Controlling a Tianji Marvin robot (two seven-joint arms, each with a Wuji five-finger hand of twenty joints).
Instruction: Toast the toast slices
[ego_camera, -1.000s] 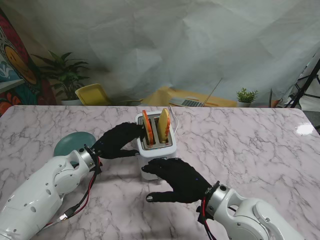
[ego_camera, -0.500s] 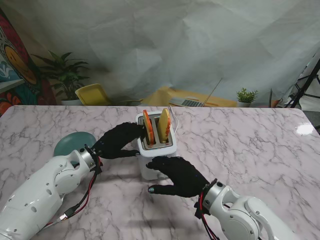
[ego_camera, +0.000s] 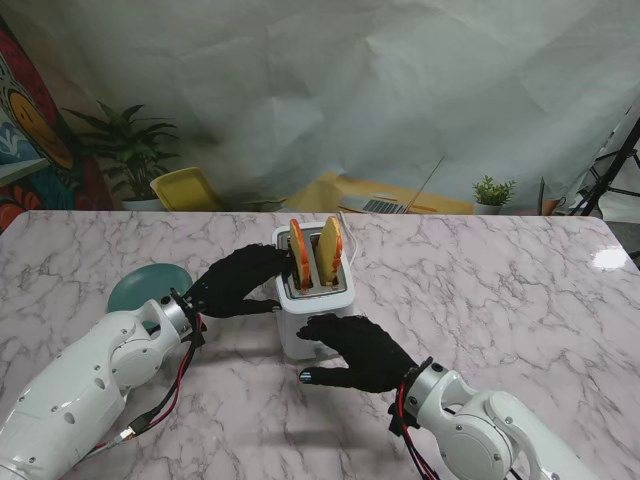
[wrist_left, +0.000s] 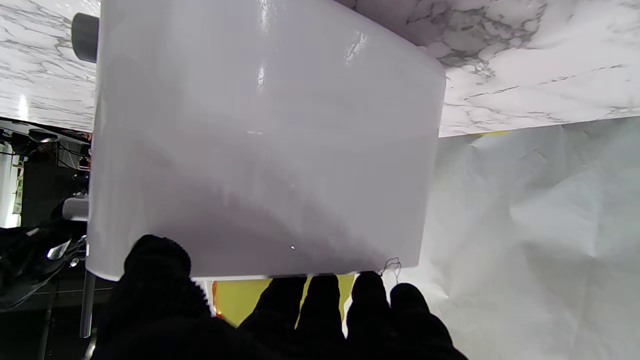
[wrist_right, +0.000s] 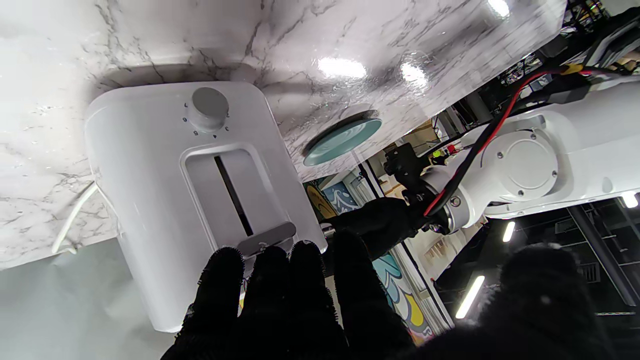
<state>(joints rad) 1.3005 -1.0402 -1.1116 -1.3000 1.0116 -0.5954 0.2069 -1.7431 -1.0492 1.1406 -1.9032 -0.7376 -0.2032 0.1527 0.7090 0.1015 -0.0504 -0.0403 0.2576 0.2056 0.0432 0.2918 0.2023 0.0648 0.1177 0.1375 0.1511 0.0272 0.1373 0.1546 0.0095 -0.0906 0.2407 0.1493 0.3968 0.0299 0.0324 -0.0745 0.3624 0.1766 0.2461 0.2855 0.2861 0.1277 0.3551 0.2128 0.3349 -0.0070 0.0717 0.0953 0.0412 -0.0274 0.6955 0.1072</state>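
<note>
Am bracing toaster (ego_camera: 312, 305) with left robot hand (ego_camera: 236, 281), fingers wrapped on its side. Right robot hand (ego_camera: 358, 351) spread, holding nothing, fingertips (wrist_right: 270, 260) at raised lever (wrist_right: 266, 238). Toast slices (ego_camera: 314, 252) sitting high in slots mid-surface; next I judge firm downward press needed.

Toaster (ego_camera: 312, 310) front behind right robot hand (ego_camera: 360, 350).

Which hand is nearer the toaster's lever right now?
Right. The right hand has its fingertips at the lever on the toaster's front; the left hand rests against the toaster's left side.
</note>
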